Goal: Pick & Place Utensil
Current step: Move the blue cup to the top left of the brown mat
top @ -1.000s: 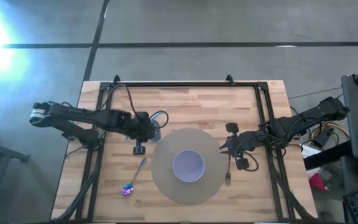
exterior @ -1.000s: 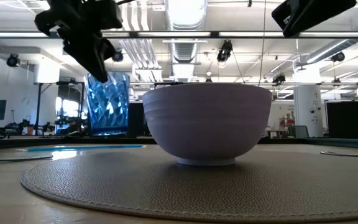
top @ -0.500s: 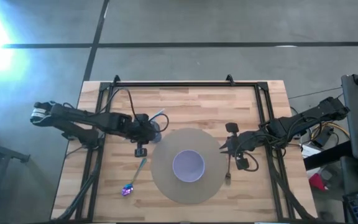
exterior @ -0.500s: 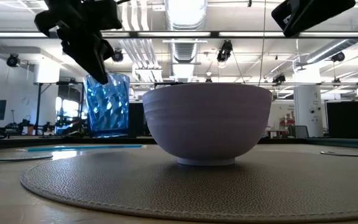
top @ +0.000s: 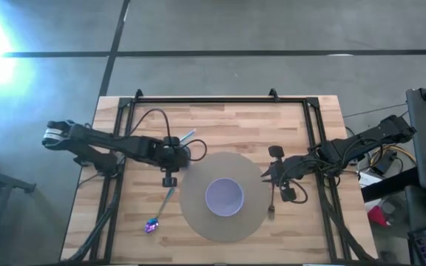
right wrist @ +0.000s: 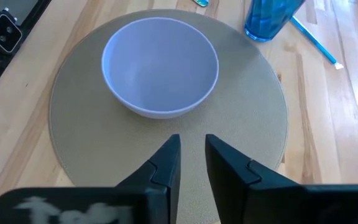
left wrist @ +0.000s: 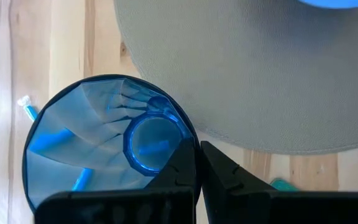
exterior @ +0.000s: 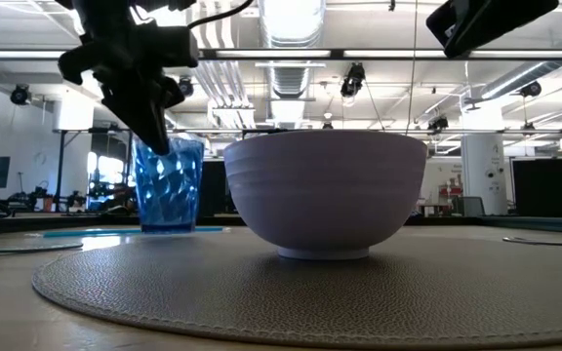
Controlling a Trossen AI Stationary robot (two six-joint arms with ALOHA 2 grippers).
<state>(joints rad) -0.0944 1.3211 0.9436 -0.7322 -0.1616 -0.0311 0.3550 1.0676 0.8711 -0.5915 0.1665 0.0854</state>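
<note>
A blue faceted plastic cup (top: 181,153) stands on the wooden table just left of the round tan mat (top: 198,214), and shows upright in the low view (exterior: 169,185). My left gripper (left wrist: 196,163) is shut on it from above. A teal spoon with a purple end (top: 159,212) lies flat on the table near the mat's left side. A dark fork (top: 271,201) lies at the mat's right edge. My right gripper (right wrist: 191,155) hovers over the mat's right side, fingers slightly apart and holding nothing. My left gripper pinches the cup's rim (left wrist: 190,138) on the side toward the mat, one finger inside the cup and one outside. The fingers come from above, pointing down. The cup is upright, its base at table level in the low view.
A lavender bowl (top: 224,197) sits in the middle of the mat. A blue straw (top: 187,137) lies on the table on the far side of the cup. Black frame rails (top: 220,100) run along the far, left and right edges.
My left gripper has moved down with the cup still in its hold. The cup, lifted clear a second ago, now stands lower, with its base at table level. The right arm has kept still.
</note>
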